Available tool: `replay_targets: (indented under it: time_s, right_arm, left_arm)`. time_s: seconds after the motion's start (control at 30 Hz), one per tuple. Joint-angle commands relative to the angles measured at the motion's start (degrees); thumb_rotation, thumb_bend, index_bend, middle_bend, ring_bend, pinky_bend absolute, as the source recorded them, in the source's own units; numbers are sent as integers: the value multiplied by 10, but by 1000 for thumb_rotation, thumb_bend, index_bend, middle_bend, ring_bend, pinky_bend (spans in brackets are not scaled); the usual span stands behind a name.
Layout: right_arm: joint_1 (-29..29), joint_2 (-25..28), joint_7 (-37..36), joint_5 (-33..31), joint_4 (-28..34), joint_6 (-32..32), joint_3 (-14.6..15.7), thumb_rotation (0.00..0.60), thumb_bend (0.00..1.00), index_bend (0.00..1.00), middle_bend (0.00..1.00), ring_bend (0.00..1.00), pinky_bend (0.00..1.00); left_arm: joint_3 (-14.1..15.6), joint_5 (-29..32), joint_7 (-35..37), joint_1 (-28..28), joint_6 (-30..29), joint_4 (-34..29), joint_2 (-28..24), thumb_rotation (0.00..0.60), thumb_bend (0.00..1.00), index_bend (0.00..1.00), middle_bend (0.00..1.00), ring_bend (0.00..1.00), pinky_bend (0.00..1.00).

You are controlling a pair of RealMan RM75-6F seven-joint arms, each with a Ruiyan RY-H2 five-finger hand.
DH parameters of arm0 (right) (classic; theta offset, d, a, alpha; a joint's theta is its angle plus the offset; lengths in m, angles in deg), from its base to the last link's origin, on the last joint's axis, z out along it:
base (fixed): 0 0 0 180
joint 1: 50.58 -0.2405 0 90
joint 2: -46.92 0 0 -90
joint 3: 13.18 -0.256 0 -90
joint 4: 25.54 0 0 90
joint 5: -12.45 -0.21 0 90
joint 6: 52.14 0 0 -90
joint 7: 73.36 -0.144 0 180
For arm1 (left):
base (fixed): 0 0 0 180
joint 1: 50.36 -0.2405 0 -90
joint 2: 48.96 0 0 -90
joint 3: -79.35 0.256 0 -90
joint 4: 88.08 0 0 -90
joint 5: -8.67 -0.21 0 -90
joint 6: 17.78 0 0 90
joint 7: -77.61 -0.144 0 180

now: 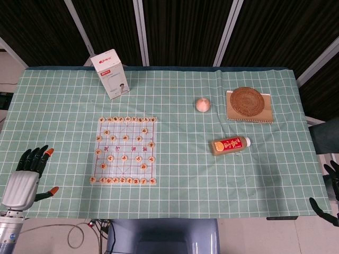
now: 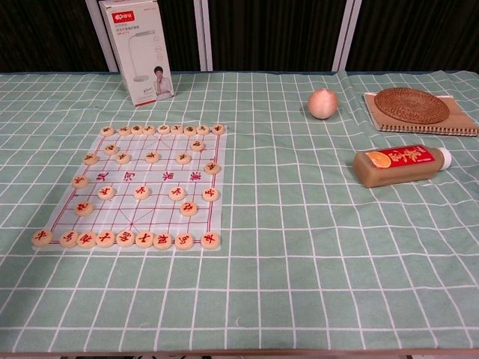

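We see left hand point(image 1: 25, 177) empty, fingers spread, near chess board point(image 1: 125, 151); right hand point(image 1: 329, 196) at table edge, fingers we cannot tell.

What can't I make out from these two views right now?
- Right hand: head view, cut off by the frame's right edge; its state is unclear.
- Both hands: outside the chest view.
- Chess pieces: characters too small to read.
- White box: top cut off by the chest view's upper edge.

Chessboard point(image 1: 126, 151) left, bottle point(image 1: 229, 145) right, box point(image 1: 111, 74) behind.
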Motion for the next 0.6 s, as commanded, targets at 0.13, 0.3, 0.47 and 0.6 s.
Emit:
replay_targets:
  time_s: [0.13, 0.3, 0.47, 0.6]
  right_arm:
    - [0, 0, 0, 0, 0, 0, 0, 600, 369, 0, 0, 0, 0]
    - [0, 1, 0, -1, 1, -1, 0, 600, 369, 0, 0, 0, 0]
    - [0, 0, 2, -2, 2, -2, 0, 600, 369, 0, 0, 0, 0]
    - [-1, 0, 6, -6, 2, -5, -2, 600, 369, 0, 0, 0, 0]
  left_arm:
    - [0, -1, -1, 0, 0, 0, 0, 600, 24, 0, 0, 0, 0]
    - [0, -5, 0, 0, -3, 1, 0, 600, 24, 0, 0, 0, 0]
    - [0, -6, 1, 1, -2, 6, 2, 600, 24, 0, 0, 0, 0]
    - [-2, -3, 0, 5, 3, 6, 3, 600, 24, 0, 0, 0, 0]
